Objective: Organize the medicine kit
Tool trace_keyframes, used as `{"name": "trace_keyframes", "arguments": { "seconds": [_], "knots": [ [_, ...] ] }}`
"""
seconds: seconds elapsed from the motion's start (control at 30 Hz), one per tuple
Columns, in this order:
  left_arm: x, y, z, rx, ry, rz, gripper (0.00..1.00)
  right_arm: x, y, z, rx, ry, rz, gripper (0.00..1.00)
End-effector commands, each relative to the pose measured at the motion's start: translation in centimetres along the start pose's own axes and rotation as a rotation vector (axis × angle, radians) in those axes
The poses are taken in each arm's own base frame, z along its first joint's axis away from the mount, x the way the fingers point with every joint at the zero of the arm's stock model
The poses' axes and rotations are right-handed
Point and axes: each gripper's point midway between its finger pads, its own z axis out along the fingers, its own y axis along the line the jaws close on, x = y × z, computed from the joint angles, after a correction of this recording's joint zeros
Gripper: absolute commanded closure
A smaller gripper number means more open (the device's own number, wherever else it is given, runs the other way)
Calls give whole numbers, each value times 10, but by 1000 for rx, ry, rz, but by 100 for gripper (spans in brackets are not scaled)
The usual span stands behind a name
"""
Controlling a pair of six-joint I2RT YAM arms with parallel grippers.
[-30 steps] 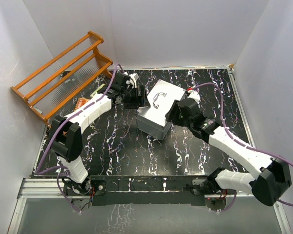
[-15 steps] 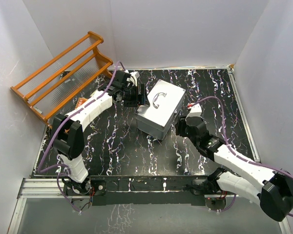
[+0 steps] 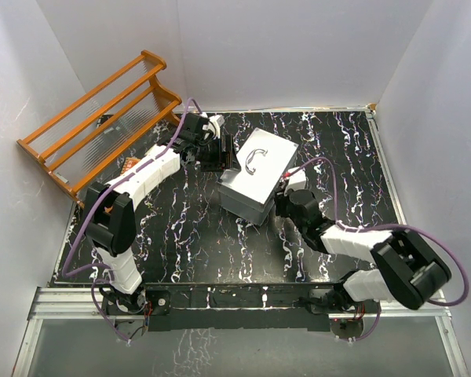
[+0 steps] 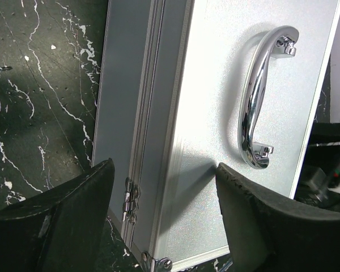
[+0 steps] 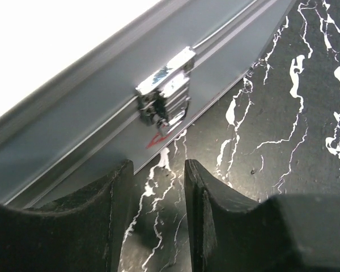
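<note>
Top external view, surface (image 3: pixel 180 251): is carrying the closed case near its middle, both arms reaching in.
Rack (image 3: pixel 102 118): is sitting at the far left, apart from the work.
Medicine kit (image 3: pixel 259 177): is lying lid-up, turned at an angle.
Left tool (image 4: pixel 164 170): is hovering over the lid's end, fingers apart, gripping nothing, likely to steady it.
Right tool (image 5: pixel 157 170): is moving low beside the kit's latch side, fingers apart, empty.
Handle (image 4: pixel 260 96): is lying flat.
Latch (image 5: pixel 164 93): is looking fastened, probably the right tool's target.

Right arm (image 3: pixel 341 236) came down beside medicine kit (image 3: pixel 259 174).
</note>
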Motion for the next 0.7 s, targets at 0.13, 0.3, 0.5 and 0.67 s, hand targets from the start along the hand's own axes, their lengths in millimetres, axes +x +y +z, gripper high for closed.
{"name": "trace_keyframes", "arguments": {
  "seconds": [0.13, 0.3, 0.5, 0.67],
  "knots": [
    [35, 38, 8, -109, 111, -7, 38, -57, -19, 20, 117, -212, 44, 64],
    [37, 42, 8, -107, 113, -16, 39, -56, -32, 19, 184, -218, 92, 69],
    [37, 46, 9, -111, 114, -29, 41, -63, -41, 14, 216, -240, 106, 72],
    [36, 47, 10, -110, 113, -38, 42, -66, -52, 7, 272, -247, 123, 75]
  ]
}}
